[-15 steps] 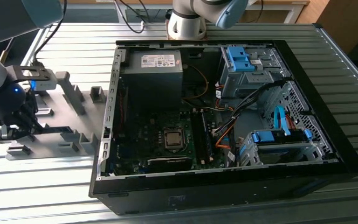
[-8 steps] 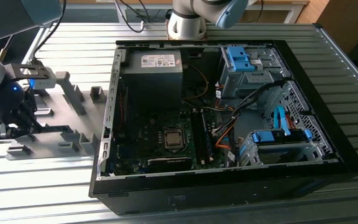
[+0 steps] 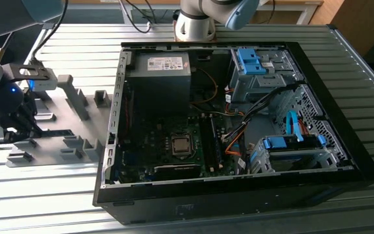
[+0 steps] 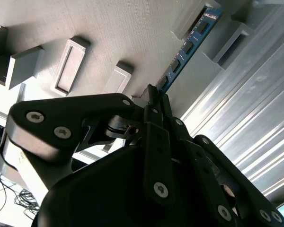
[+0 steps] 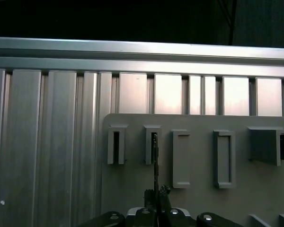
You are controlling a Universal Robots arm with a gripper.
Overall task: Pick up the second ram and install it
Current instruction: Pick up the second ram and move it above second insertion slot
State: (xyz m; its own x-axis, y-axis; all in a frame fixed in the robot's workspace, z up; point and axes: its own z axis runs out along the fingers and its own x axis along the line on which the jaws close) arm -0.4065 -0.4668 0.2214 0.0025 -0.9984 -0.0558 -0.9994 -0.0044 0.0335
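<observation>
The step in hand is the pick-up, and it looks nearly done. The gripper (image 3: 17, 133) is down over the grey plate (image 3: 47, 148), which lies near the worktop's (image 3: 44, 195) edge on the exterior view's left. The open computer case (image 3: 239, 201) sits in the middle of the worktop, well apart from the gripper.

In the second wrist view, the gripper (image 4: 152, 92) has its 2 fingers pressed close together, and they seem to be pinching 1 end of the second ram (image 4: 189, 42). The blue-green stick hangs in the gripper above the grey plate. In the first wrist view it shows as a thin dark line (image 5: 155, 163) running from the gripper (image 5: 156, 195) to a small slot block (image 5: 152, 142). Its far end is clear above that block, so I think the stick is held and already lifted out.

Getting it out called for a firm pinch and a straight pull up. The stick is thin, and a tilted pull could have made it catch on the block.
</observation>
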